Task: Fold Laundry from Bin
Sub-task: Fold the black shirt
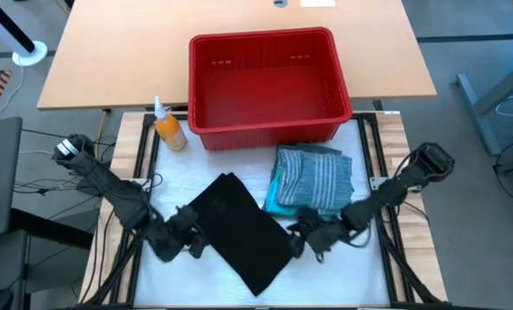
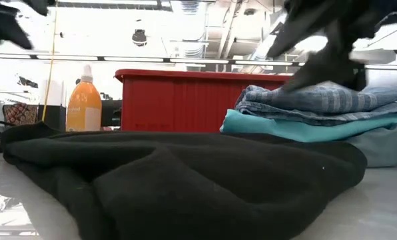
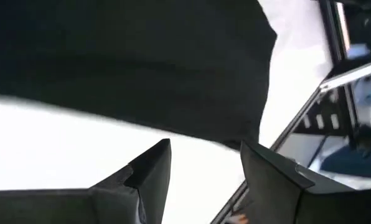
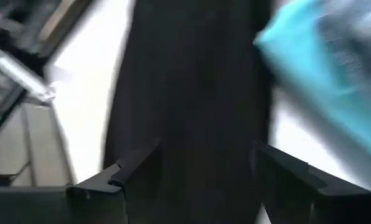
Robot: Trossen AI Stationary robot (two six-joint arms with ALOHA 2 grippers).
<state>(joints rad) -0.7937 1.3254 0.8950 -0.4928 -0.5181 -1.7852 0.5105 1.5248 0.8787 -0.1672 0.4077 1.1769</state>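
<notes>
Black garment (image 2: 185,180) foremost; orange bottle (image 2: 83,101), red bin (image 2: 178,100) behind.

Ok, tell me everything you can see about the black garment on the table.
The black garment is a soft, matte fabric folded into a rough rectangle, lying flat and diagonal on the white mat. The left gripper and right gripper flank it with open fingers, holding nothing. The folded stack lies just beside it; its surface shows gentle creases.

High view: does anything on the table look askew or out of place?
The black garment lies diagonally across the white mat, skewed against the squared stack of folded garments beside it, between both open claws, left and right. An orange bottle stands by the emptied red bin, unrelated to laundry.
</notes>
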